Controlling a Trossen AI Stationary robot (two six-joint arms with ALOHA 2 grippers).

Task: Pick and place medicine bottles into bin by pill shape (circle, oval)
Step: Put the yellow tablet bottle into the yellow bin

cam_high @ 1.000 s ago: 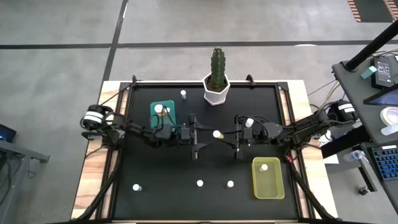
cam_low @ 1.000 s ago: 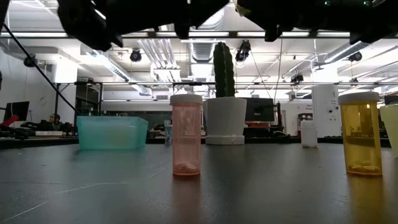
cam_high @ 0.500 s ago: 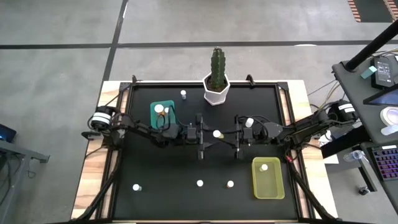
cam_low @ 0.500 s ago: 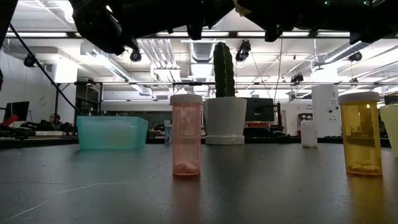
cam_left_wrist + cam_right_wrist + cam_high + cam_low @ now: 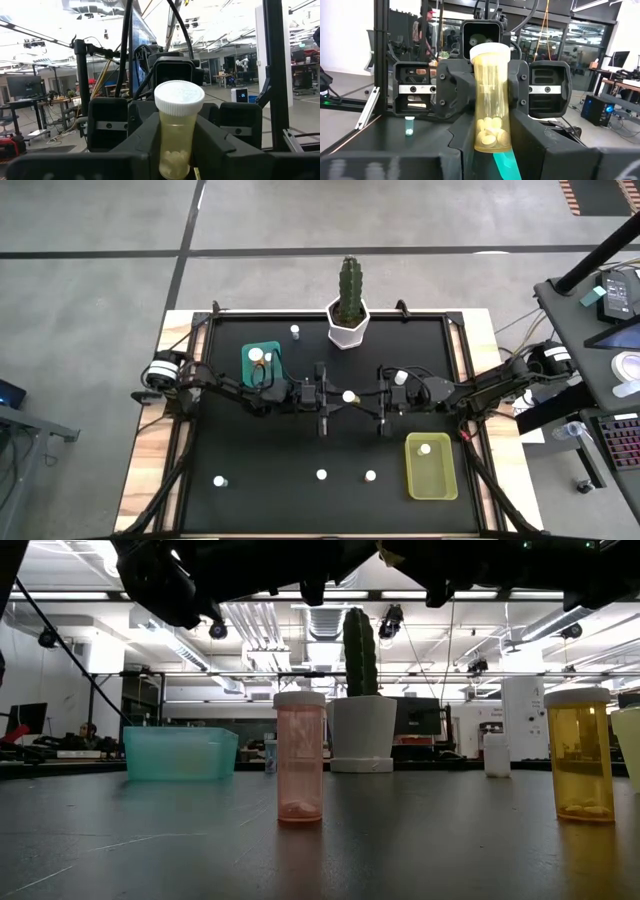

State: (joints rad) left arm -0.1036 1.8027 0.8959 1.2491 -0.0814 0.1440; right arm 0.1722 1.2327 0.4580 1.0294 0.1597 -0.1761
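**State of the hands.** The left hand (image 5: 335, 396) and the right hand (image 5: 362, 396) meet nose to nose at the centre of the black surface (image 5: 260, 440). The held bottle (image 5: 348, 395) sits between them. In the left wrist view, the left hand's own fingers (image 5: 142, 145) lie against both sides of the bottle's lower body. In the right wrist view, the right hand's fingers (image 5: 530, 142) clamp it the same way. Both hands are therefore closed on this one bottle.

**The held bottle.** It stands upright, with a pale, translucent yellow body and a white cap. A small heap of white tablets lies at its bottom. The right wrist view shows them as flat round discs.

**Other bottles.**
- Two white-capped bottles stand in the teal bin (image 5: 270, 372), beside the left arm.
- One bottle (image 5: 424, 448) stands in the yellow bin (image 5: 431, 480), near the right arm.
- Loose bottles stand on the surface. One (image 5: 295, 331) is just beside the cactus pot (image 5: 347, 325) and one (image 5: 401, 377) is close to the right arm.
- Three more stand along the near edge (image 5: 219, 480) (image 5: 321, 474) (image 5: 370, 476).
- The low view shows two bottles upright, one with a pink body (image 5: 299, 757) and one with an amber body (image 5: 579, 755). Each has pills at its bottom.
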